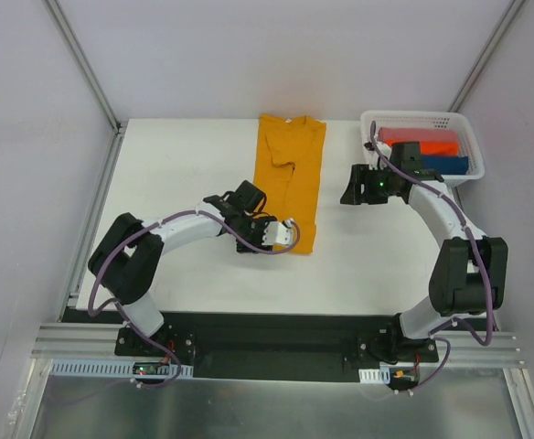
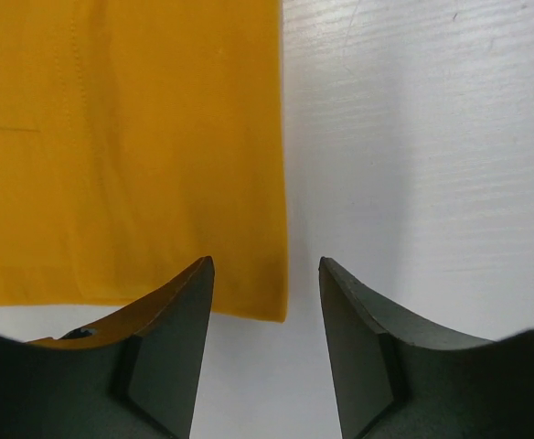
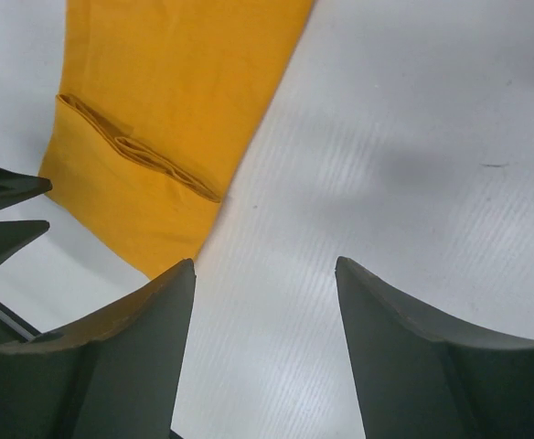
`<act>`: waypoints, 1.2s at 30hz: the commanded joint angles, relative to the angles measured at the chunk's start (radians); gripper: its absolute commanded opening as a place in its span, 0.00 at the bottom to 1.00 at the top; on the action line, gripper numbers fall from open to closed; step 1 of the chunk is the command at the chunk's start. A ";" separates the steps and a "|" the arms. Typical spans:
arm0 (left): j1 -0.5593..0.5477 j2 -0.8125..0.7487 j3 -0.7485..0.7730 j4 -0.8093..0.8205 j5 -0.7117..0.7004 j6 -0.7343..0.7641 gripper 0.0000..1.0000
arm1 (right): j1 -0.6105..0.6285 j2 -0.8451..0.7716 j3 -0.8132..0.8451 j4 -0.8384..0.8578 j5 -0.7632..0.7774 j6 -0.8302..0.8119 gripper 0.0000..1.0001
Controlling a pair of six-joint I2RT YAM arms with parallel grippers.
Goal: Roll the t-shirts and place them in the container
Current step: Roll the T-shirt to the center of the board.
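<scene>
A mustard-orange t-shirt (image 1: 290,174) lies flat on the white table, folded into a long strip with its collar at the far end. My left gripper (image 1: 290,236) is open and empty, low over the shirt's near hem. In the left wrist view the shirt's (image 2: 130,137) near left corner sits between the spread jaws (image 2: 267,265). My right gripper (image 1: 351,187) is open and empty over bare table, just right of the shirt. In the right wrist view the shirt (image 3: 166,101) with a folded sleeve lies up and left of the jaws (image 3: 265,265).
A white mesh basket (image 1: 473,137) stands at the far right corner, holding a red-orange shirt (image 1: 418,142) and a dark blue one (image 1: 445,165). The left gripper's fingers (image 3: 6,210) show at the left edge of the right wrist view.
</scene>
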 commanded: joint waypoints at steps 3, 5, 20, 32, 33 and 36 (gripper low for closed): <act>-0.025 0.057 -0.045 0.046 -0.049 0.128 0.48 | -0.063 -0.070 -0.010 -0.040 0.001 -0.026 0.66; -0.040 0.073 -0.067 0.075 -0.075 0.128 0.46 | -0.064 -0.087 -0.020 -0.044 0.006 -0.055 0.66; -0.013 0.076 0.036 -0.165 0.249 -0.479 0.00 | 0.352 -0.541 -0.453 0.120 0.026 -0.666 0.74; 0.098 0.119 0.048 -0.159 0.485 -0.683 0.00 | 0.635 -0.487 -0.569 0.240 0.050 -0.752 0.76; 0.105 0.120 0.047 -0.159 0.501 -0.689 0.00 | 0.640 -0.457 -0.563 0.248 0.054 -0.747 0.76; 0.132 0.129 0.047 -0.159 0.544 -0.706 0.00 | 0.657 -0.403 -0.558 0.283 0.066 -0.750 0.76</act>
